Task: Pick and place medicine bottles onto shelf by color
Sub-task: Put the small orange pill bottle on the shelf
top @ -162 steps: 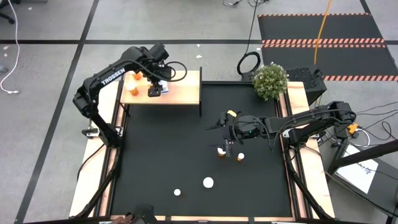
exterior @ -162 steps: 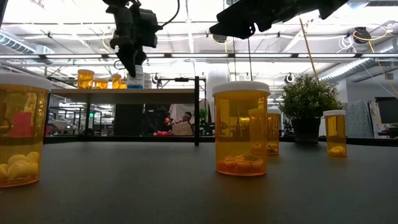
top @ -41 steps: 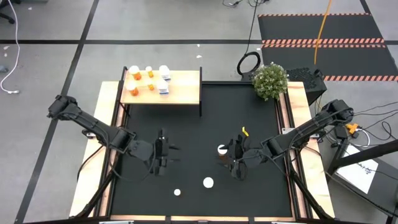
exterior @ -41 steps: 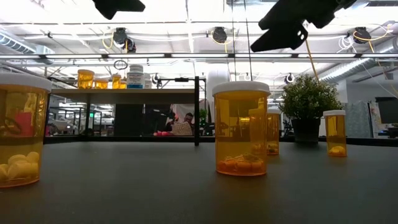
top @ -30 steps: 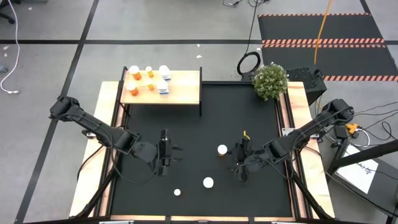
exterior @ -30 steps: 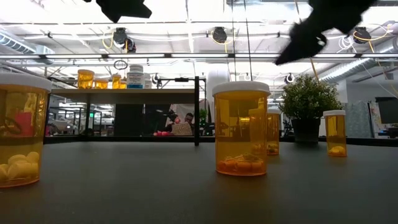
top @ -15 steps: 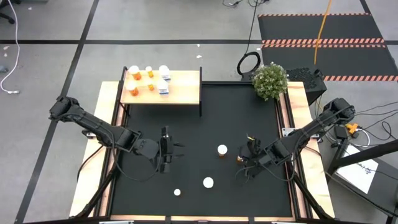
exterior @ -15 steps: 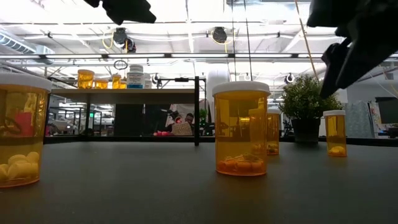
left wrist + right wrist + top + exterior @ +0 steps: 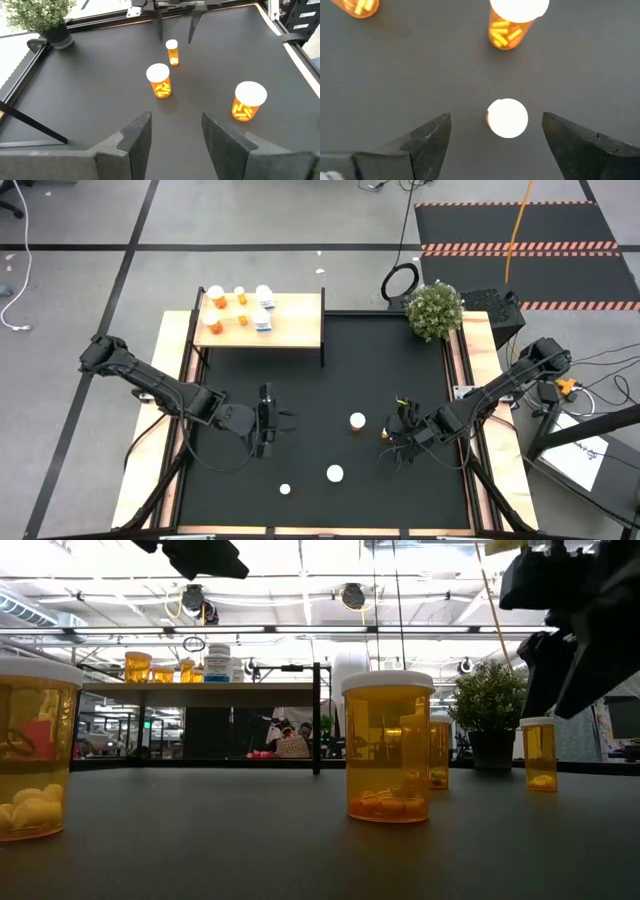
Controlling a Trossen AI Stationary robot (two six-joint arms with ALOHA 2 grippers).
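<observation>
The shelf point(image 9: 292, 330) stands at the mat's far left with several orange and white medicine bottles on it. Orange bottles stand upright on the black mat: a small one point(image 9: 507, 117), a wider one point(image 9: 357, 421) and two near the front edge point(image 9: 334, 474) point(image 9: 285, 490). My right gripper point(image 9: 496, 118) hovers open over the small bottle point(image 9: 384, 436), pointing steeply down, one finger on either side of its cap without touching. My left gripper point(image 9: 175, 117) hangs open above the mat's left half point(image 9: 268, 423), nothing between its fingers.
A potted plant point(image 9: 435, 310) sits at the mat's far right corner. In the low view a large bottle point(image 9: 388, 745) stands mid-mat and another point(image 9: 30, 750) at the left. Bare mat point(image 9: 300, 390) lies between the shelf and the bottles.
My right gripper has sunk and shifted toward the table's right edge, tipping more steeply downward until it stands over the small bottle; it stays open. The bottles have kept their places.
</observation>
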